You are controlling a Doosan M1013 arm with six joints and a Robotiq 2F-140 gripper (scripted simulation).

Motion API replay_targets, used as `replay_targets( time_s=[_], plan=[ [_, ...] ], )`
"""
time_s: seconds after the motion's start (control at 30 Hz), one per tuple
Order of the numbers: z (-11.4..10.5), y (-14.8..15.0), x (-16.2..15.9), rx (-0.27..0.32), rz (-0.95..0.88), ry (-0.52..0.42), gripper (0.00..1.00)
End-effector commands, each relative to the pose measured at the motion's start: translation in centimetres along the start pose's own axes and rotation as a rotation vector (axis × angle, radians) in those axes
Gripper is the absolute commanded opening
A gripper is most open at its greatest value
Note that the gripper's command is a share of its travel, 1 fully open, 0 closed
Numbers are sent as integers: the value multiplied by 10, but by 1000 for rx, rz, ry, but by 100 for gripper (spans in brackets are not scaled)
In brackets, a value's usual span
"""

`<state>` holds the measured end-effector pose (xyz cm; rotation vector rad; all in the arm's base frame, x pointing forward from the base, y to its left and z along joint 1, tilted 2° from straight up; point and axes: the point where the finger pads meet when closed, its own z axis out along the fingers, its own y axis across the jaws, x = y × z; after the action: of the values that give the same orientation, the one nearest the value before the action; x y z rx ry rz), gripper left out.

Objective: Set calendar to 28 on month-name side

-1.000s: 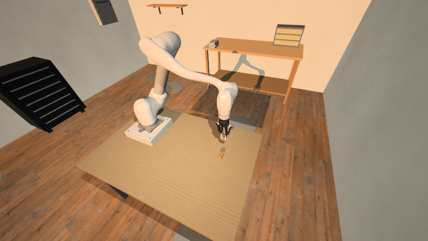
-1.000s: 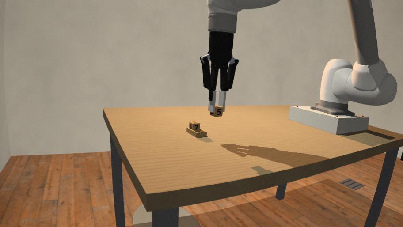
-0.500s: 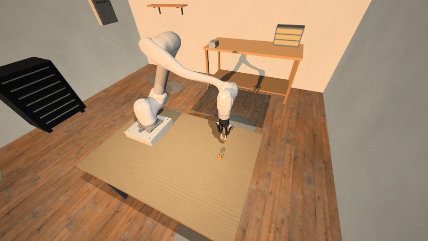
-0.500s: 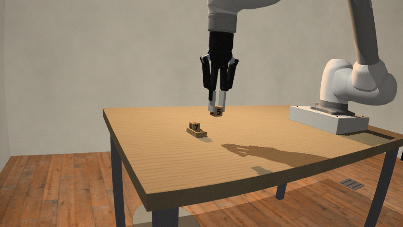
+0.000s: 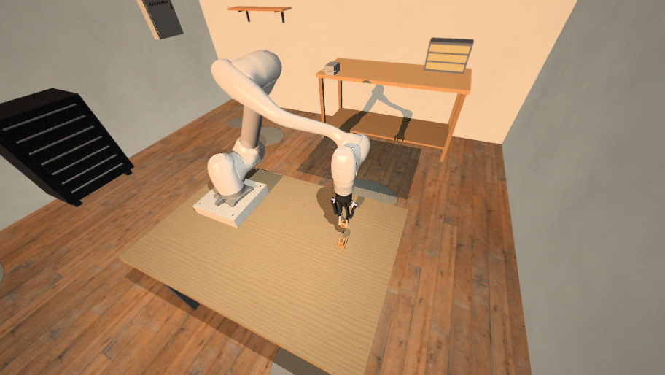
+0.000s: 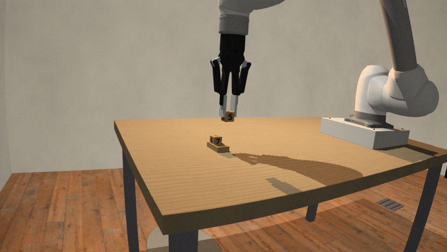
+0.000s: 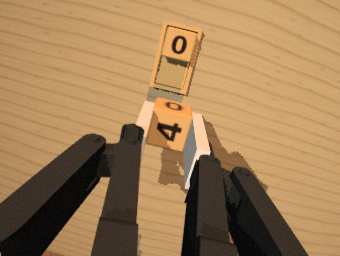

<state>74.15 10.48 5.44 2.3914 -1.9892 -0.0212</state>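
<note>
My gripper (image 5: 343, 222) (image 6: 228, 112) (image 7: 169, 123) points down and is shut on a wooden cube (image 6: 229, 116) (image 7: 168, 131), held in the air above the table. This cube shows 5 in the exterior view, and a 4 lying sideways and a 0 in the wrist view. The other cube (image 6: 215, 140) (image 7: 179, 45) sits in one end of the small wooden tray (image 6: 221, 149) (image 7: 154, 80). It shows 6 and 7 on its sides in the exterior view and 0 on top in the wrist view. The tray's other half is empty. The month's name is not readable in any view.
The tray stands on the wooden table (image 5: 279, 260) (image 6: 175, 175). The arm's white base block (image 5: 223, 211) (image 6: 347, 133) stands on the same table. A workbench (image 5: 395, 76) is at the back wall, and a black slatted unit (image 5: 65, 144) is at the left.
</note>
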Motion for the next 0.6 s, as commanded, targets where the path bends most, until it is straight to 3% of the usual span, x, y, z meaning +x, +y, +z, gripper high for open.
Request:
replay_targets(
  time_s=[0.0,0.57],
  plan=[
    [-7,-3,21,4,-8,2,24],
    [-6,-3,22,4,-8,2,24]
  ],
)
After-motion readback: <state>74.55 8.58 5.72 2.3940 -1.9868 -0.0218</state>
